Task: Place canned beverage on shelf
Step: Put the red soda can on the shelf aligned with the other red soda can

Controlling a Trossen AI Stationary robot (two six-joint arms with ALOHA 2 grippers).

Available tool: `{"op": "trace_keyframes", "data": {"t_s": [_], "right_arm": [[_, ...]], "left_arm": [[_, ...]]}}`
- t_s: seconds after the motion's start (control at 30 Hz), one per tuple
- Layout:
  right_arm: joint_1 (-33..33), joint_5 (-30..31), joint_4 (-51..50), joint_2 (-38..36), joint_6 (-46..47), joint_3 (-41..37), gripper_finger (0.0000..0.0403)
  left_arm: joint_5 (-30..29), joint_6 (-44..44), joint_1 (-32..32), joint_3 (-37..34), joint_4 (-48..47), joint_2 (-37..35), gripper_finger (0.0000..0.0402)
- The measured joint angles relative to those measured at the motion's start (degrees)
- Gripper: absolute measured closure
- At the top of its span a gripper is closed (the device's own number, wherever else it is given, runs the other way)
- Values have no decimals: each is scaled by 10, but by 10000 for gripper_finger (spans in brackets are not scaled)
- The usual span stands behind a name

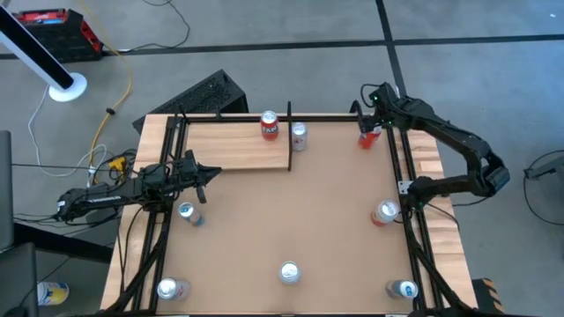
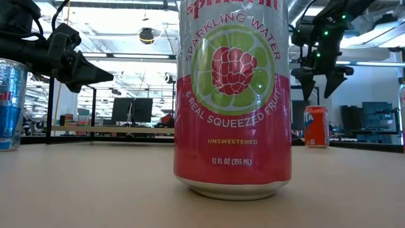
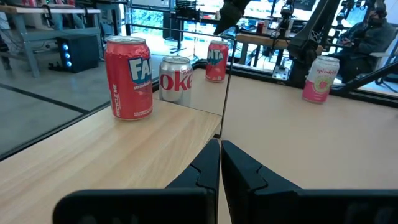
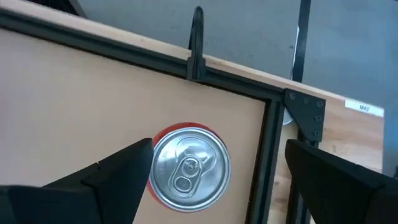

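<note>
A red can (image 4: pixel 189 165) stands upright on the brown table by its far right corner (image 1: pixel 367 138). My right gripper (image 4: pixel 217 158) hangs open just above it, pointing down at a slant. In the low view its fingertips (image 2: pixel 318 94) are clear of the can's top (image 2: pixel 315 109). The shelf (image 1: pixel 229 145), a pale wood board with black rails, lies at the far left. A red can (image 1: pixel 270 126) stands on its right end. My left gripper (image 1: pixel 207 172) is shut at the shelf's near edge, pointing level (image 3: pixel 219 162).
A silver can (image 1: pixel 299 136) stands just right of the shelf's end rail. Other cans stand around the table: one near the left (image 1: pixel 187 212), one at the right (image 1: pixel 385 212), one at the near middle (image 1: pixel 290 273), and one in each near corner. Black frame rails edge the table.
</note>
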Motion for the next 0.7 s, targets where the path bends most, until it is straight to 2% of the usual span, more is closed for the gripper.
{"op": "trace_keyframes", "data": {"t_s": [0.3, 0.5, 0.7], "right_arm": [[1, -16, 18, 24, 25, -21, 15], [1, -17, 70, 27, 26, -58, 15], [0, -27, 76, 27, 29, -86, 15]], "left_arm": [[0, 0, 0, 0, 0, 0, 402], [0, 0, 0, 0, 0, 0, 402], [0, 0, 0, 0, 0, 0, 402]]}}
